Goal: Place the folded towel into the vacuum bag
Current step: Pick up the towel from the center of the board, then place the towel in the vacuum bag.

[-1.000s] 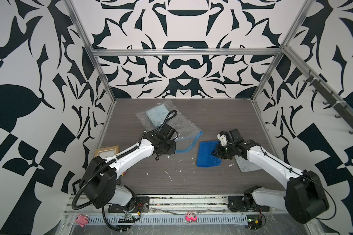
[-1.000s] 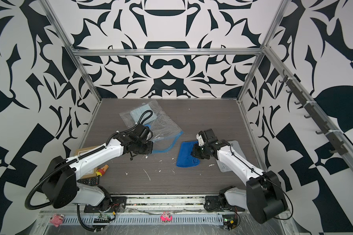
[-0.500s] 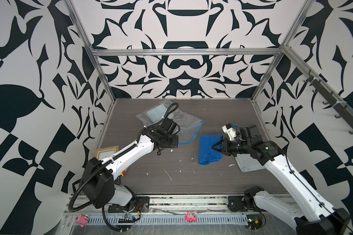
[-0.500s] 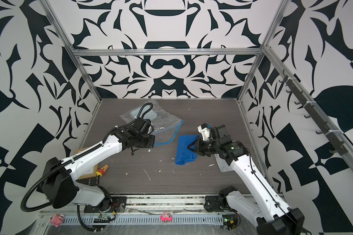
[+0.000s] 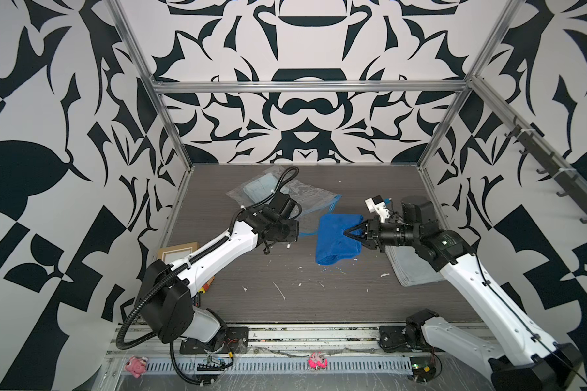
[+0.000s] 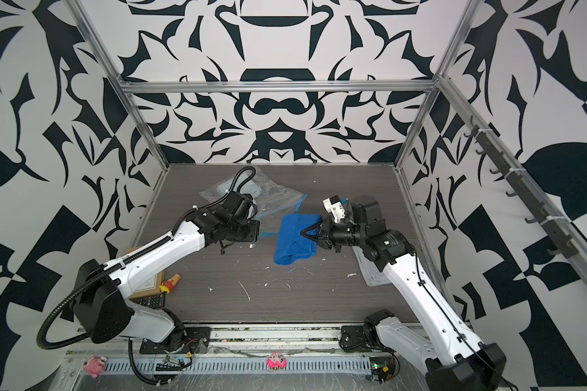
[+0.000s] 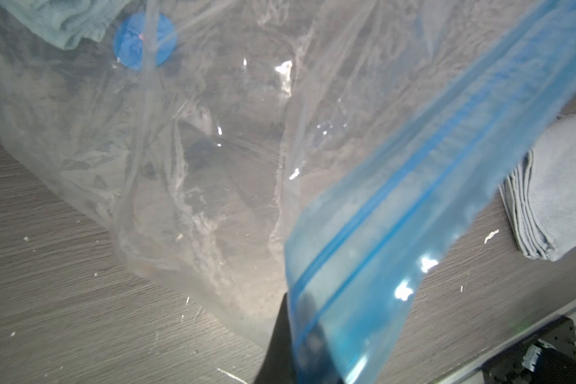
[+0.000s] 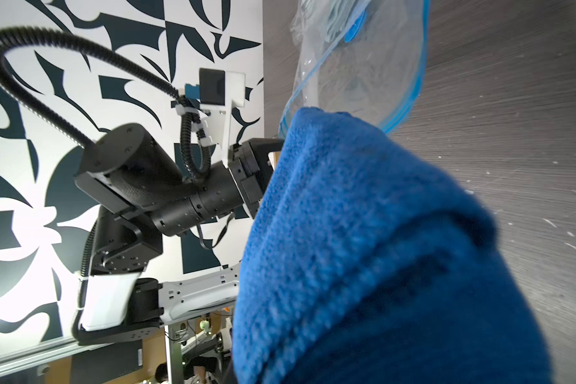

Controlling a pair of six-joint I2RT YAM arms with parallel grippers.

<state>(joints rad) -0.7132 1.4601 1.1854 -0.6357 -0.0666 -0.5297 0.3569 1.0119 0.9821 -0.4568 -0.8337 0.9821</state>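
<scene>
The vacuum bag (image 5: 305,199) (image 6: 278,199) lies crinkled at the back of the table, with a pale towel (image 7: 64,20) and the round blue valve cap (image 7: 144,40) at its far end. My left gripper (image 5: 297,233) (image 7: 300,349) is shut on the blue zip strip (image 7: 413,199) and holds that edge up. My right gripper (image 5: 346,233) (image 6: 302,233) is shut on the blue folded towel (image 5: 336,240) (image 8: 379,249), which hangs off the table just right of the bag's mouth. In the right wrist view the towel hides the jaws.
A stack of grey folded cloths (image 5: 410,267) (image 7: 552,199) lies under the right arm. A framed box (image 5: 178,252), a calculator (image 6: 150,299) and a small orange toy (image 6: 170,282) sit at the front left. White scraps dot the table (image 5: 319,304).
The right gripper has lifted the blue towel from flat on the table and carried it left towards the bag's mouth. The left gripper has raised the zip edge slightly.
</scene>
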